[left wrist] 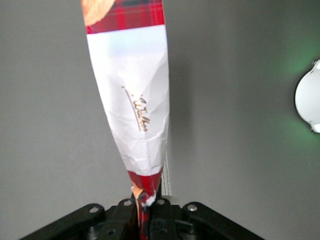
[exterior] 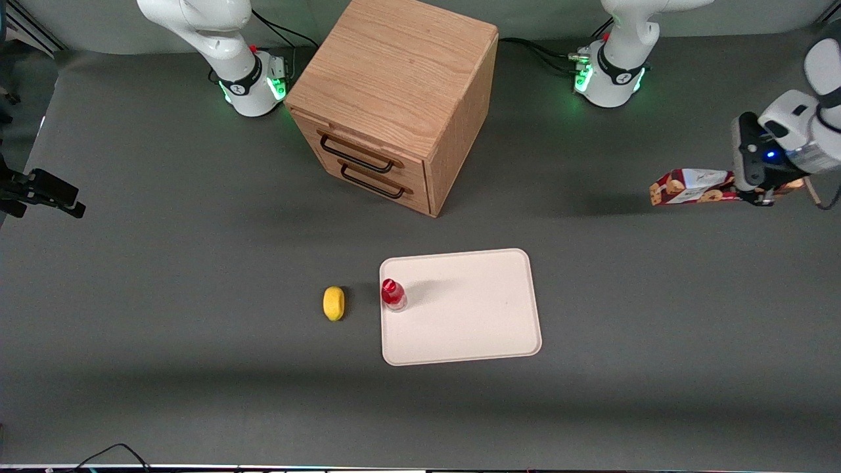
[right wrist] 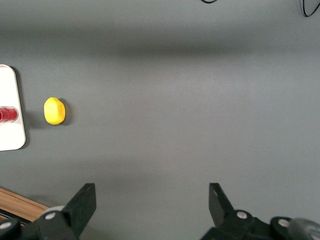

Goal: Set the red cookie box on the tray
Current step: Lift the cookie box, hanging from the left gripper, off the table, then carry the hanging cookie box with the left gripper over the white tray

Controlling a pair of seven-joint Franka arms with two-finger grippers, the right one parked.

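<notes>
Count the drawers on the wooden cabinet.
2, stacked on the oak wooden cabinet: upper drawer, lower drawer. The gripper holds the dark-red cookie box toward the working arm's end.

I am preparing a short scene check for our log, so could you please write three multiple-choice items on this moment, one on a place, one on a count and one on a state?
1. Where does the small red-capped bottle stand?
A. On the tray, at its edge nearest the yellow object
B. On top of the wooden cabinet
C. On the bare table beside the box

2. How many drawer handles show on the wooden cabinet?
A. One
B. Two
C. Four

3. What is the state of the red cookie box?
A. Lying on the tray
B. Inside a drawer
C. Pinched at one end by the left gripper, toward the working arm's end of the table

Answers:
1. A, the front view shows it inside the tray's rim.
2. B, two dark handles are stacked on the front.
3. C, the wrist view shows the fingers clamping the box end.
</notes>
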